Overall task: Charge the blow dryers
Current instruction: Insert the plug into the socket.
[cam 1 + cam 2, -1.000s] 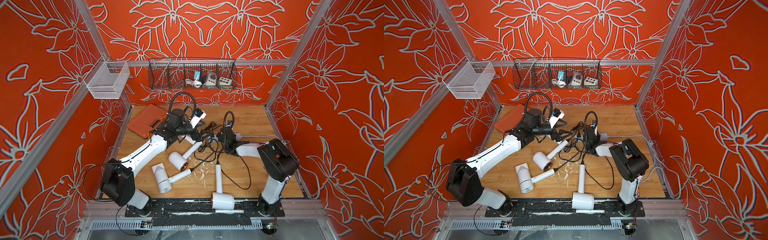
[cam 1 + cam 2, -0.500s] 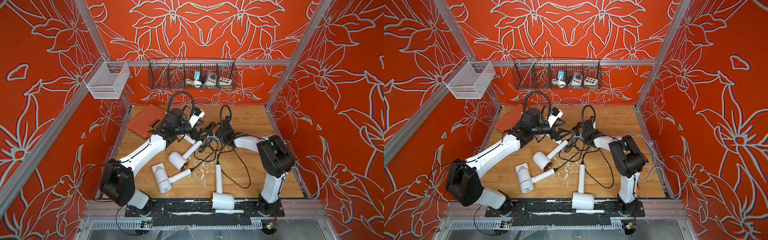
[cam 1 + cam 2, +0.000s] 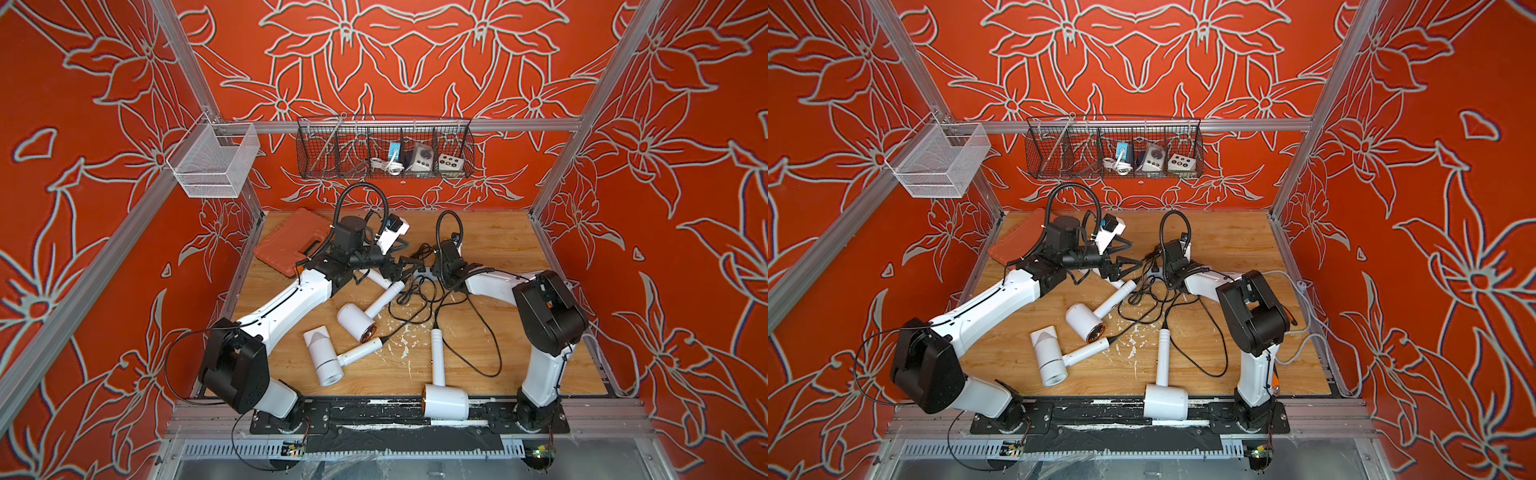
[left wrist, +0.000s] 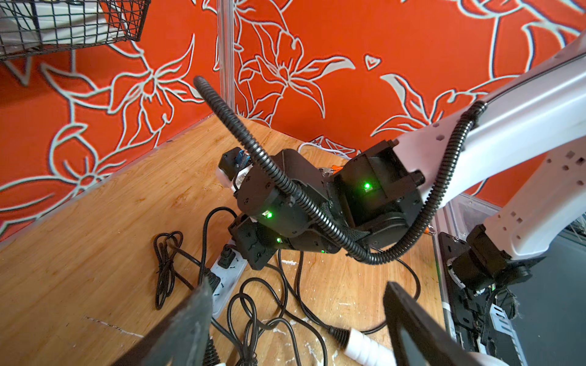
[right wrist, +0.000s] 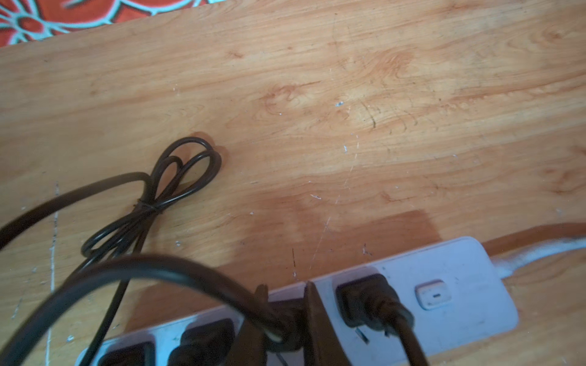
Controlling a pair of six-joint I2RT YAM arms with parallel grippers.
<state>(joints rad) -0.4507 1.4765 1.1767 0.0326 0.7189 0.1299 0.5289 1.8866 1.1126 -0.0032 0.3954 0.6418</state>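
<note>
Three blow dryers (image 3: pixel 356 321) lie mid-table in both top views; the white handle of a fourth shows beneath the left gripper. The power strip (image 5: pixel 450 279) is masked there by the right arm (image 3: pixel 490 286), but the wrist view shows the right gripper (image 5: pixel 285 286) clamped on a black plug (image 5: pixel 286 329) at a socket. The left gripper (image 4: pixel 298 285) stands wide apart over loose cords (image 4: pixel 165 250). The nearest dryer (image 3: pixel 445 401) overhangs the front edge; bare table (image 3: pixel 507 237) shows at the far right.

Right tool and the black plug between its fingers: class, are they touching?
Touching. The right wrist view shows the right tool closed against both sides of the black plug on the power strip.
</note>
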